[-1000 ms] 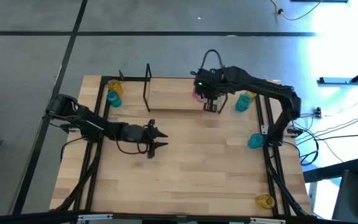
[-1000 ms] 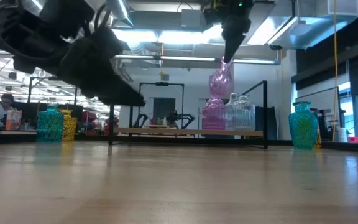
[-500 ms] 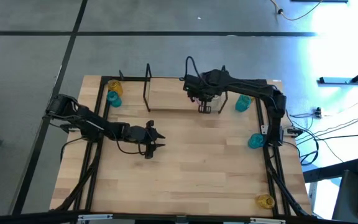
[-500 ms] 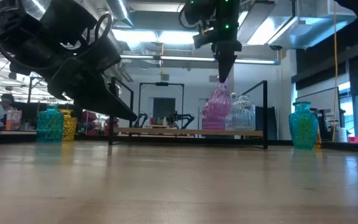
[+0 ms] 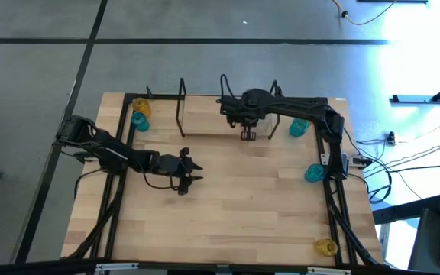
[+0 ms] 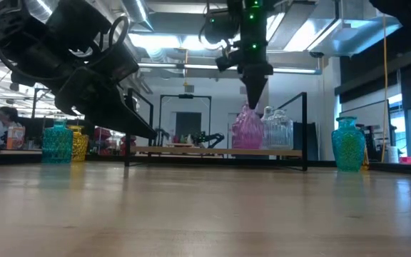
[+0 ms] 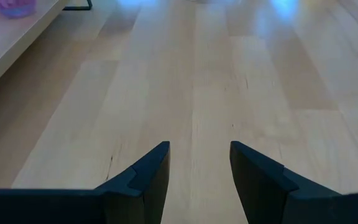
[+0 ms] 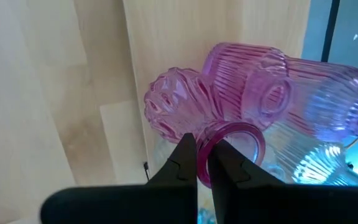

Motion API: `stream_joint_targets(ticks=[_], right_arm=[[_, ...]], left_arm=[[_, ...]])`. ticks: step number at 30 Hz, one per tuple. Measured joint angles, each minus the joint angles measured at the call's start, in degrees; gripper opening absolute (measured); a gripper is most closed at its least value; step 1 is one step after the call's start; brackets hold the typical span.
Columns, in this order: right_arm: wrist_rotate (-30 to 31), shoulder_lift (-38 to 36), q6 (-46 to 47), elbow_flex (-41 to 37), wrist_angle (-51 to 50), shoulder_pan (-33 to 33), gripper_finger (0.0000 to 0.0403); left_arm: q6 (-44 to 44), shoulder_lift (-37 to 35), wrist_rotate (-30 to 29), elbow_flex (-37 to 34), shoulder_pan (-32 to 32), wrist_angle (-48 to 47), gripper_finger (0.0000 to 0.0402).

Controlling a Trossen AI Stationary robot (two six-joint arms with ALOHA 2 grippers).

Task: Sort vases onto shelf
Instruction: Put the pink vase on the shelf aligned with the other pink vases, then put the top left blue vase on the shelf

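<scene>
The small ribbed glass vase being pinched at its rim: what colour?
Translucent pink vase, clearest in the right wrist view.

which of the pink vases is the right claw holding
The pink vase whose round rim is pinched between the right claw fingers, at the shelf. The other pink vase stands free beside it.

My right pincer (image 8: 202, 163): matt black fingers, smooth, plastic-looking, closed on the glossy rim of a pink vase (image 8: 232, 144) of translucent ribbed glass or plastic. A second pink vase (image 8: 173, 111) carries a glossy faceted pattern. Clear vase (image 6: 277, 130): transparent, ribbed, shiny. Teal vase (image 6: 347, 145): translucent, textured surface. Shelf (image 5: 208, 120): pale, smooth wood board with thin black metal wire frames. Worktop (image 7: 229, 81): light wood planks with fine grain and a soft satin sheen. My left pincer (image 7: 199, 172): matt dark fingers.
</scene>
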Motion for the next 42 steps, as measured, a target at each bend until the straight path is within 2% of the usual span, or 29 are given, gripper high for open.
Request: stream_joint_targets(ticks=[16, 27, 34, 42], right_arm=[[0.7, 0.0, -0.2, -0.9, 1.2, 0.0, 0.001], [0.9, -0.2, -0.1, -0.9, 1.2, 0.2, 0.0105], [-1.2, -3.4, 1.4, 1.4, -1.5, 1.5, 0.0115], [-7.7, -9.5, 7.5, 3.4, -5.3, 6.1, 0.0115]], left_arm=[[0.0, 0.0, -0.1, 0.0, 0.0, 0.0, 0.0162], [-0.1, 0.0, 0.0, 0.0, 0.0, 0.0, 0.0162], [-0.2, 0.0, 0.0, 0.0, 0.0, 0.0, 0.0162], [-0.2, 0.0, 0.0, 0.0, 0.0, 0.0, 0.0162]])
